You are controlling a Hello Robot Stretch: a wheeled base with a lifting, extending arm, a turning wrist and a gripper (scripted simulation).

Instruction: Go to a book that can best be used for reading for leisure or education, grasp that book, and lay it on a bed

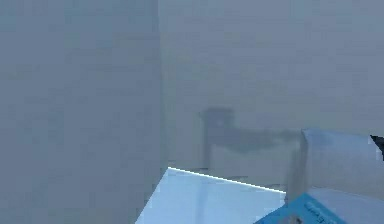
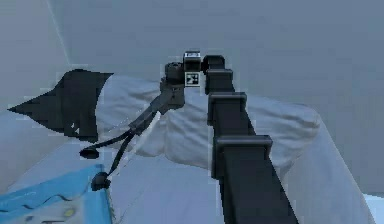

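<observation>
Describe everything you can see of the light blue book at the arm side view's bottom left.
The light blue book is flat and rectangular, with a pale, faintly marked cover and a brighter blue edge, cut off by the picture's corner. It shows against the white bed, by the gripper in the picture; the gripper does not hold it, but whether it touches it cannot be told.

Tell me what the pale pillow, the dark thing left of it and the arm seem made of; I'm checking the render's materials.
Pillow: soft matte cloth, going by its rounded bulges and creases. Dark thing: probably matte fabric too, with pointed corners, though that's uncertain. Arm: hard matte black metal or plastic, in straight-edged stepped segments.
</observation>
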